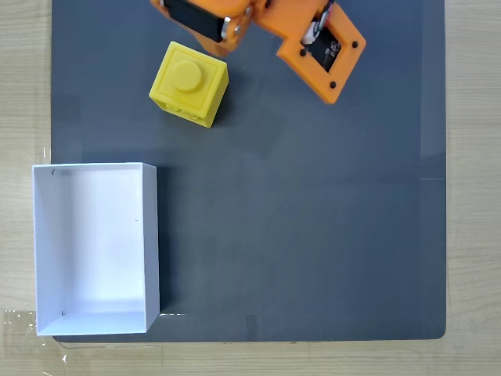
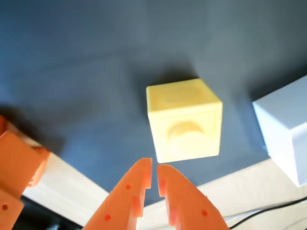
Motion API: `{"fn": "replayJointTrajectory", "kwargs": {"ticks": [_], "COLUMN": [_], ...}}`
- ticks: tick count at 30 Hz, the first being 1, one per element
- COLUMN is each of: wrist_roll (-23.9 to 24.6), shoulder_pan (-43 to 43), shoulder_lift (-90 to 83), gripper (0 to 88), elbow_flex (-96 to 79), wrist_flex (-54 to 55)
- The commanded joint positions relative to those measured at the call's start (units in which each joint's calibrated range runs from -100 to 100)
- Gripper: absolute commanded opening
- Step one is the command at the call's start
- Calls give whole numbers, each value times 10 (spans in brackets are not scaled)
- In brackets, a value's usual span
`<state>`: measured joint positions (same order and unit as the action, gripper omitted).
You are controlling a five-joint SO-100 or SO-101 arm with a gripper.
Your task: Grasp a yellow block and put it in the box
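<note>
In the fixed view we see, at the far left, the pale wooden worktop (image 1: pixel 23 94) showing as a strip beside a dark grey mat (image 1: pixel 313 235) that covers most of the scene. The box (image 1: pixel 152 235), white and open-topped, sits at the lower left, partly on the mat and partly over the wood, with nothing inside it. Moving right and up, the yellow block (image 1: pixel 189 84) rests on the mat with its round stud facing up, turned a little askew and well apart from the box. Just right of the block and along the top edge we find the orange arm (image 1: pixel 321 47), its dark servo body close to the block's upper right corner. In the wrist view we see an orange part of the arm at the lower left, then the gripper (image 2: pixel 154 165) rising from the bottom edge, its two orange fingers (image 2: pixel 132 191) drawn almost together with only a thin slit between them, holding nothing. The yellow block (image 2: pixel 184 120) lies just beyond the fingertips, slightly to the right, apart from them. At the right edge we see a corner of the box (image 2: pixel 283 129).
</note>
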<state>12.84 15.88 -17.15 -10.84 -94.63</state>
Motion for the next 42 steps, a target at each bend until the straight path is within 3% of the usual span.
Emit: {"fn": "replayJointTrajectory", "kwargs": {"ticks": [1,9,13,24,42], "wrist_roll": [-2,-30,-34,-80,-79], "shoulder_pan": [16,77,100,112,82], "shoulder_lift": [21,35,49,119,244], "gripper": [43,380,470,470,470], "elbow_flex": [52,49,44,-11,-2], "wrist_flex": [-54,-50,-48,-47,12]}}
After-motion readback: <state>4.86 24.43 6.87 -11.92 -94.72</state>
